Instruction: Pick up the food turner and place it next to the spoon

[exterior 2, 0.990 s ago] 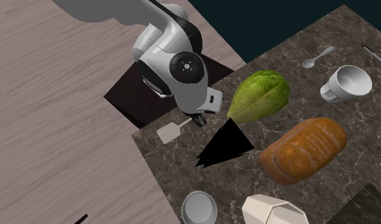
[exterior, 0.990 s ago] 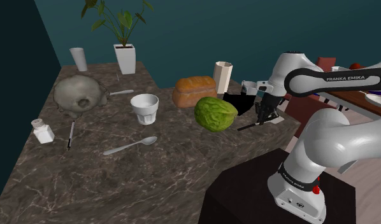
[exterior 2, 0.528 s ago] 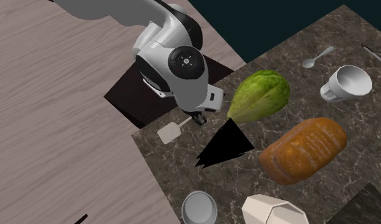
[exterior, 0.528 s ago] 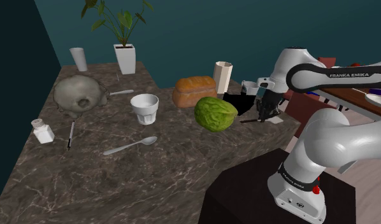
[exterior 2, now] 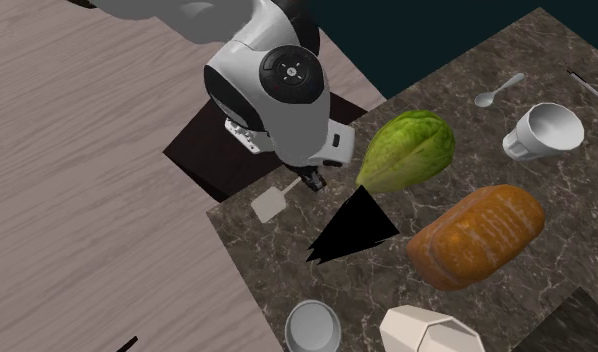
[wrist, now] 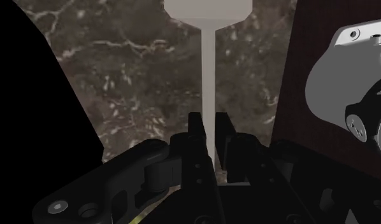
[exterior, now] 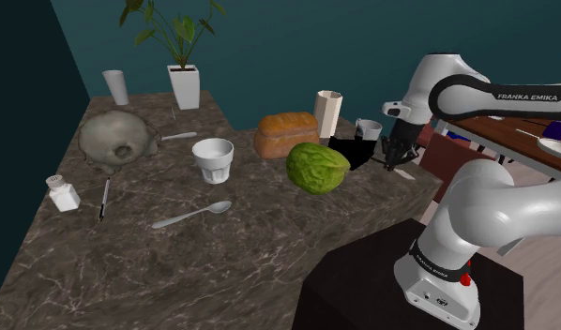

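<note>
- One arm (exterior: 476, 202) is raised from the stand (exterior: 363, 281). Its forearm is carried high and its wrist is turned downward.
- The gripper (exterior: 396, 161) is pointed down at the marble counter (exterior: 222, 272), at the corner nearest the stand.
- In the second exterior view, the hand is seen just beside a green vegetable (exterior 2: 407, 150). A black triangular area (exterior 2: 352, 228) is drawn on the counter next to it.
- Two counter edges meet close to the gripper, with wooden floor (exterior 2: 77, 180) beyond them.
- Bare counter is found at the shoulder view's lower left, between the spoon (exterior: 191, 217) and the near edge.
- The spoon is laid in front of a white cup (exterior: 213, 159), well apart from the gripper and past the vegetable. A loaf of bread (exterior: 286, 134) is set behind the vegetable.
- The fingers (wrist: 195, 137) are closed on the thin handle of the turner (wrist: 208, 76), which is clasped between them.
- The turner's flat blade is pointed away from the gripper and is placed over the counter's corner.
- Whether the blade touches the counter cannot be told.
</note>
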Controlling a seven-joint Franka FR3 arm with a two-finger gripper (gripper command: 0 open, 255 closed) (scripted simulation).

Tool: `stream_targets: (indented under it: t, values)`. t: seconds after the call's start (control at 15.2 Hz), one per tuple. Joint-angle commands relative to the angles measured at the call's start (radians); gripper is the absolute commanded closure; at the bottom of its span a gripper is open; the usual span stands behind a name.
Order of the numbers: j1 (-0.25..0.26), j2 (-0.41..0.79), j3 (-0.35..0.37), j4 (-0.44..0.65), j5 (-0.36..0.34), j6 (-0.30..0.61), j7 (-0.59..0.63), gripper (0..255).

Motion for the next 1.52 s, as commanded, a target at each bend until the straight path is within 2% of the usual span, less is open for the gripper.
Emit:
stream_targets:
  t: [0.0, 0.26, 0.86, 1.45]
  values:
    - [0.01, -0.005, 0.02, 0.024, 0.02, -0.028, 0.002, 255]
    - [0.021, -0.013, 0.048, 0.06, 0.048, -0.07, 0.002, 255]
    - [0.256, 0.219, 0.174, 0.102, 0.201, 0.117, 0.234, 255]
    - [0.465, 0.535, 0.243, 0.257, 0.341, 0.279, 0.38, 255]
